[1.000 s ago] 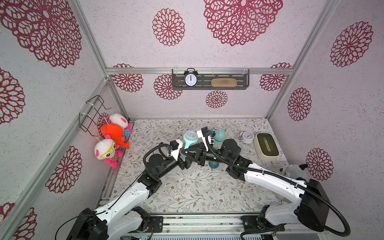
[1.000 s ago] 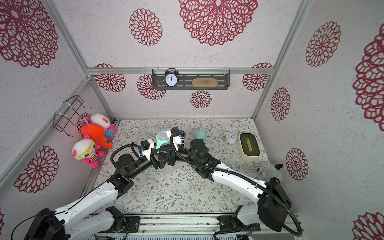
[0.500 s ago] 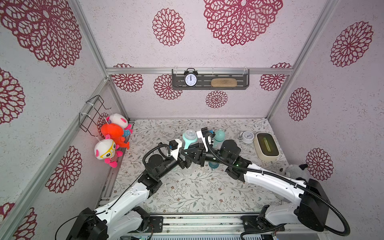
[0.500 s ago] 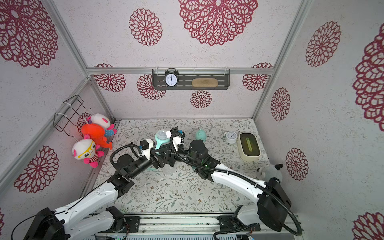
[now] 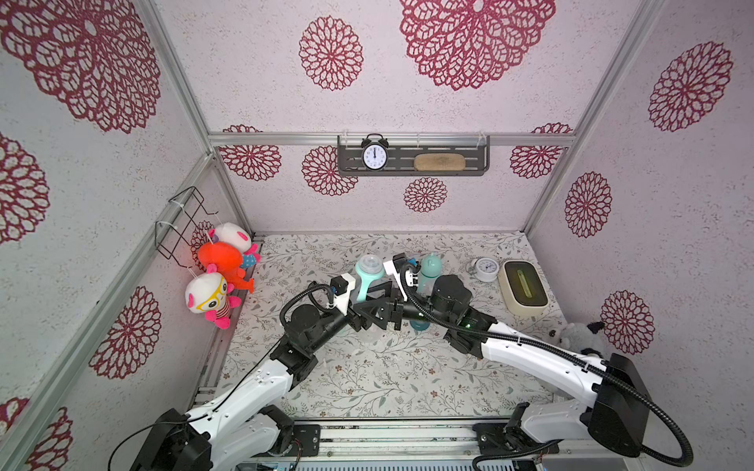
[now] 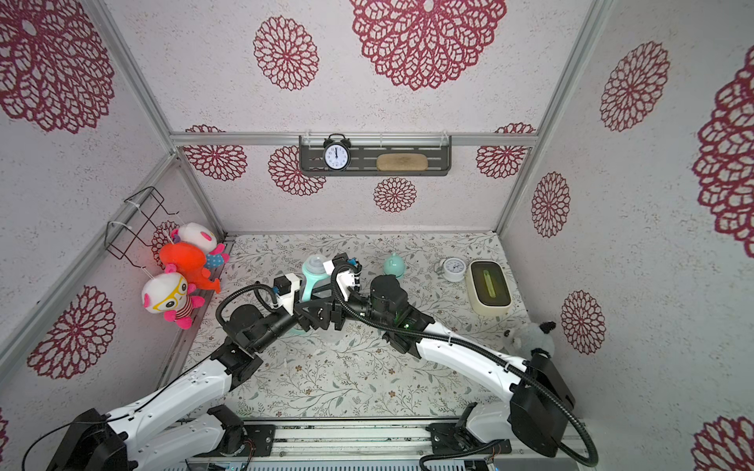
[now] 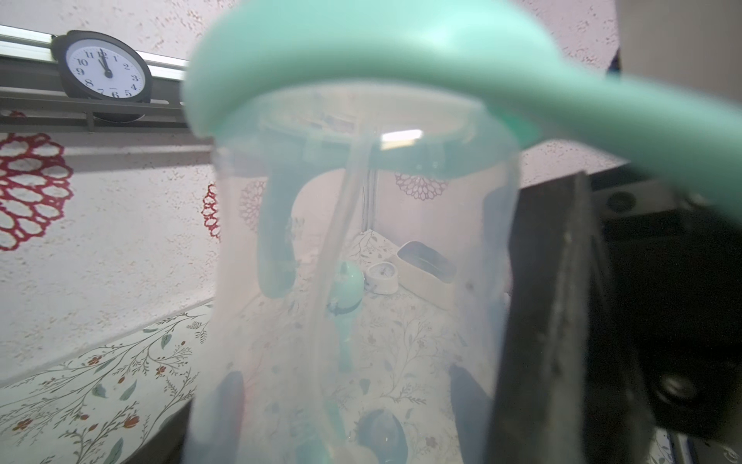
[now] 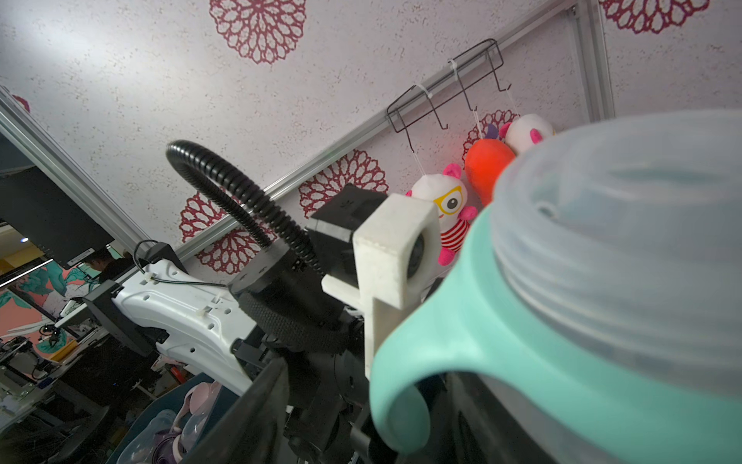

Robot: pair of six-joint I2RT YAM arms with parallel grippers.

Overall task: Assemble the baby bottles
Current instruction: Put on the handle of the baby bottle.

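My left jaws pinch the clear bottle (image 5: 369, 271) by its body, holding it upright above the tabletop (image 5: 367, 387), mid-width and toward the back. My right jaws stand spread beside its neck. In the right wrist view one finger (image 8: 257, 405) sits apart from the mint handle ring (image 8: 461, 333), which circles the neck under the bare threads.

I judge the step in hand to be letting go of that ring. To do it well, the left grip should be firm and level. The right jaws should open wide of both loops, then back off sideways rather than upward, so no finger hooks a loop and lifts the ring. I cannot tell whether the ring lies flat all round, so that needs checking.

A capped bottle (image 5: 430, 267) stands just behind my right wrist and must not be knocked. A teal piece (image 5: 420, 325), perhaps a collar, lies under my right arm.
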